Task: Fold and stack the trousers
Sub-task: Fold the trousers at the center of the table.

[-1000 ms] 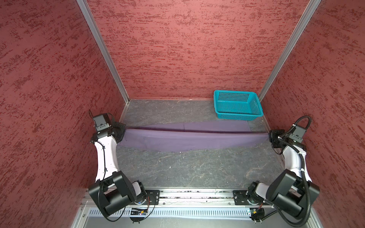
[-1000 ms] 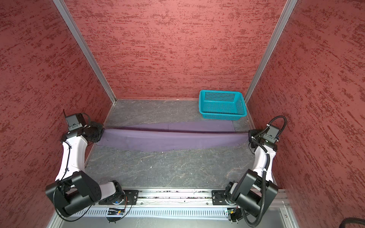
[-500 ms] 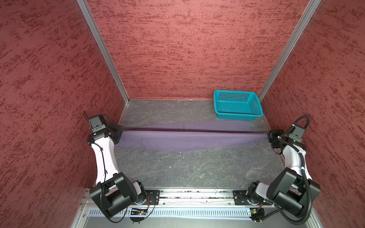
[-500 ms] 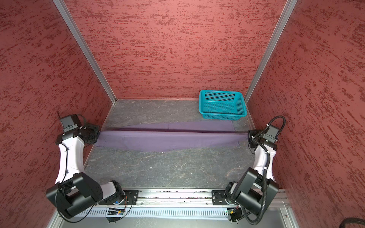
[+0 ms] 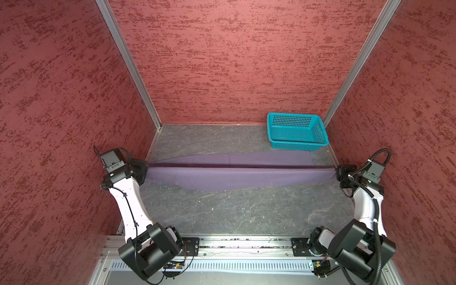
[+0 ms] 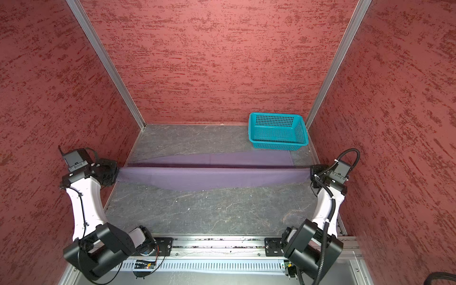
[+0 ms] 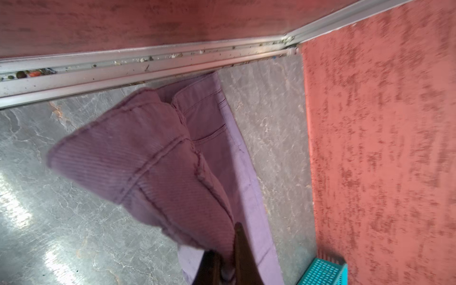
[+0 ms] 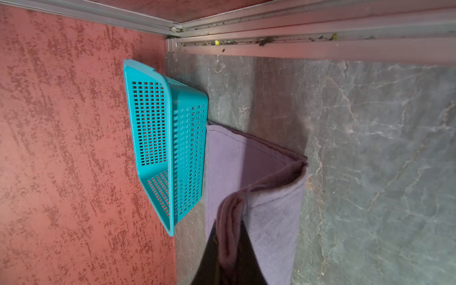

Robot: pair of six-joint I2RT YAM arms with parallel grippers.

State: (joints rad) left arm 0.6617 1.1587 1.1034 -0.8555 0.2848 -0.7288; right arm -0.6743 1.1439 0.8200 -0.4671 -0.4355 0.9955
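Nearest, a metal rail (image 5: 237, 243) carries both arm bases. From it the left arm (image 5: 128, 199) and right arm (image 5: 365, 204) reach out to opposite edges of the grey marbled table (image 5: 222, 214). Past a bare stretch of table, on the near side of the basket (image 5: 296, 146), the trousers (image 5: 237, 177) run crosswise. Their long axis is parallel to the basket's long near wall, with the waistband end pointing left and the leg hems right. The left jaws are pressed together on cloth at the waistband end, and the right jaws pinch the hem end. The near half of the trousers hangs stretched between them, its lower edge sagging toward the table. The far half lies flat on the table just beside the basket; I cannot tell whether it touches. Behind the basket rises the red textured back wall (image 5: 234, 61), which meets the side walls at aluminium posts (image 5: 128, 64).
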